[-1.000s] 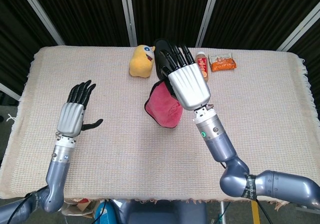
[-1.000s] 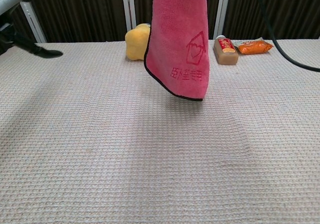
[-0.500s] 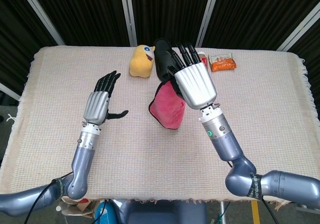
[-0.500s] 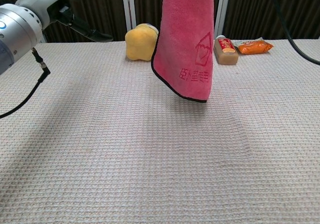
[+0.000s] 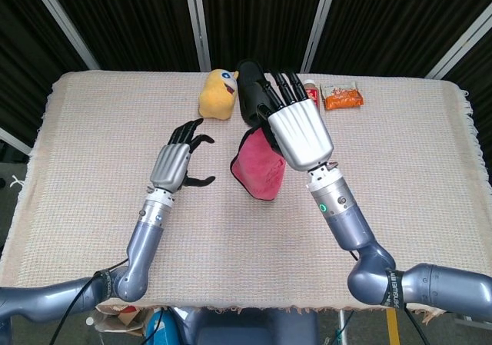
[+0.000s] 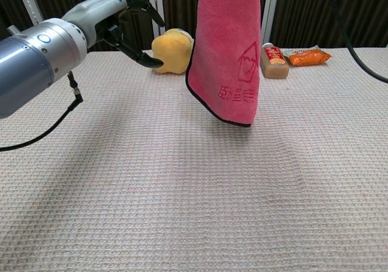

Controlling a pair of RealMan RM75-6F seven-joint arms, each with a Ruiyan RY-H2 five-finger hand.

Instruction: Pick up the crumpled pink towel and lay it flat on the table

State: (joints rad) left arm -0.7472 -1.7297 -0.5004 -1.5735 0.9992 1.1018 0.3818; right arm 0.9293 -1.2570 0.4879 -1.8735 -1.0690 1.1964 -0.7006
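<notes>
We found the right hand [image 5: 296, 130] gripping the soft, limp pink cloth towel [image 6: 225, 54] by its top; the empty left hand [image 5: 177, 163] hovered spread-fingered left of it. A lower corner looked the sensible hold.

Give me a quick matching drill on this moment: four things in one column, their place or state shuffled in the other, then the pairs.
1. pink towel
2. left hand
3. yellow plush toy
4. orange snack packet

A. empty, fingers apart, beside the towel
B. far edge of the table, right of the bottle
C. hanging from the right hand, clear of the table
D. far side, left of the right hand

Pairs: 1-C, 2-A, 3-D, 4-B
</notes>
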